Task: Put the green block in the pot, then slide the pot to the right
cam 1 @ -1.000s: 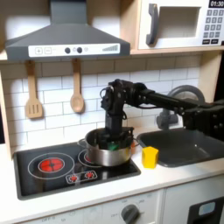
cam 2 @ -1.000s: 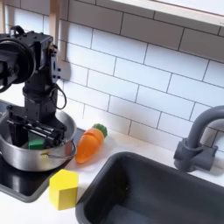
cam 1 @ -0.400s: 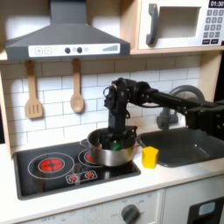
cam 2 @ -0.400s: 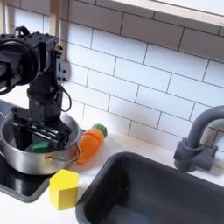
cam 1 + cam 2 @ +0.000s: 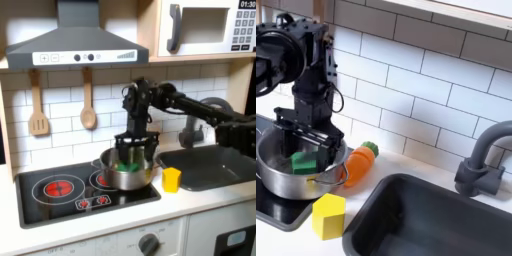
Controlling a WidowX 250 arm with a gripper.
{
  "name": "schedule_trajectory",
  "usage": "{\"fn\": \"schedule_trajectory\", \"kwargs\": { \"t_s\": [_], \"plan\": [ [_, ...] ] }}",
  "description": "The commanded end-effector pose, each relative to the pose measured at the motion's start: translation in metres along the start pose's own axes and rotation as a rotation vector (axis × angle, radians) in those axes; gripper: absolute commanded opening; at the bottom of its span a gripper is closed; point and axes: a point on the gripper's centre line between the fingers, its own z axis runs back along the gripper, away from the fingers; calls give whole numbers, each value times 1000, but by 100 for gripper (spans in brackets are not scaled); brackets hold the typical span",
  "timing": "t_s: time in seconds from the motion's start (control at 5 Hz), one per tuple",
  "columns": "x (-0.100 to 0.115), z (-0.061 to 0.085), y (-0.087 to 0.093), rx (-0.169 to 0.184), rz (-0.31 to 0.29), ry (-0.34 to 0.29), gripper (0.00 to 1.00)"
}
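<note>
The shiny steel pot (image 5: 136, 180) (image 5: 278, 180) stands on the stove's burner nearest the sink. Inside it lies the green block (image 5: 303, 161) (image 5: 123, 164), bright green and resting on the pot's floor. My gripper (image 5: 305, 140) (image 5: 133, 152) hangs in the pot by the block, pointing down. It is open, its fingers spread wide, and nothing is held between them. The arm's black body hides part of the pot's far rim in both exterior views.
A yellow block (image 5: 172, 179) (image 5: 328, 216) stands in front of the pot towards the sink (image 5: 215, 166) (image 5: 446, 215). An orange carrot toy (image 5: 358, 164) lies against the pot's side. The faucet (image 5: 482, 158) rises beyond. Two wooden utensils (image 5: 38, 106) hang on the tiled wall.
The gripper has lifted up a little within the pot, leaving the green block inside. The pot shifted slightly towards the first exterior view's right.
</note>
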Motion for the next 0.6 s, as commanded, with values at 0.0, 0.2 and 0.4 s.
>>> {"fn": "schedule_trajectory", "kwargs": {
  "t_s": [0.0,0.2,0.4],
  "plan": [
    [-13,49,-7,13,-84,-62,100],
    [-13,50,-5,10,-72,-72,100],
    [-14,58,-5,16,-78,-94,100]
  ]
}}
